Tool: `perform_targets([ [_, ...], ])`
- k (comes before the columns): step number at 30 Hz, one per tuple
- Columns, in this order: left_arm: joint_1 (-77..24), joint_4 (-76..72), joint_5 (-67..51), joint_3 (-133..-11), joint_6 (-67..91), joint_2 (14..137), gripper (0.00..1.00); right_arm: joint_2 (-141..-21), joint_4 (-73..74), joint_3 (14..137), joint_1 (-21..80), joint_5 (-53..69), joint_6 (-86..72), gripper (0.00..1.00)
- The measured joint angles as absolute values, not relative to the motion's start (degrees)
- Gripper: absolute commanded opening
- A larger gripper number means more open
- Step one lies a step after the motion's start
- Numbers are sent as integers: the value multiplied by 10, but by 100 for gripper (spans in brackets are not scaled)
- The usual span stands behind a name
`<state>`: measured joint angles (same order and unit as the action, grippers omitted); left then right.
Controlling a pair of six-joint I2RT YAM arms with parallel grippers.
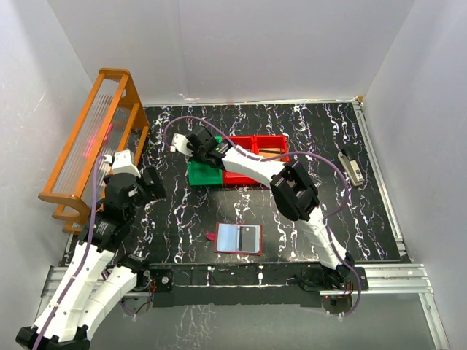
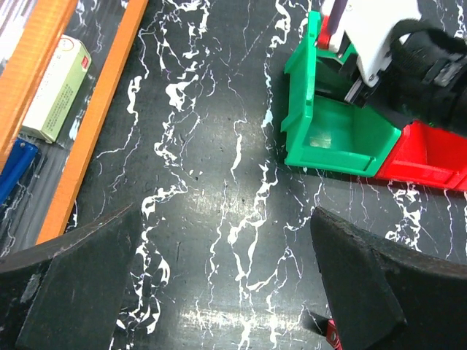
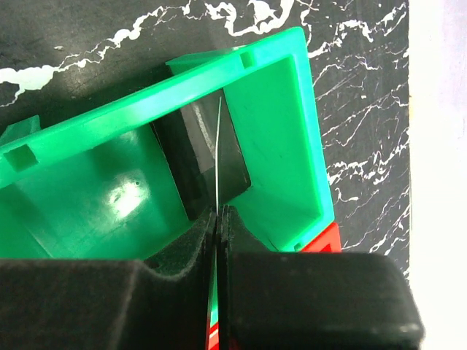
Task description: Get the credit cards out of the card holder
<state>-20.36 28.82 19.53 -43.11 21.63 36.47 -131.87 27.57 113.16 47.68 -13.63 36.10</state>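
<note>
The left hand (image 2: 222,284) hangs over the table (image 2: 211,131), fingers wide apart. To its right, the right hand (image 3: 218,219) is clamped on a credit card (image 3: 219,146) — seen edge-on, above the green bin (image 3: 277,131). Further right and nearer, the card holder (image 1: 238,238) lies open.

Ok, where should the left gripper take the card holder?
The card holder lies open and flat on the table, so only an edge can be pinched. Probably take its left edge by the snap tab, coming from the left: that side faces the open left gripper.
</note>
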Motion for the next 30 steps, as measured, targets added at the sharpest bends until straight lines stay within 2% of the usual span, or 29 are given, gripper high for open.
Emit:
perform_targets([
  [21,-204,288,198,-430,216,356,98,-1355,205,1108,476,-149,467,2],
  [30,-204,288,192,-430,216,356,99,-1360,203,1101,475,-149,470,23],
])
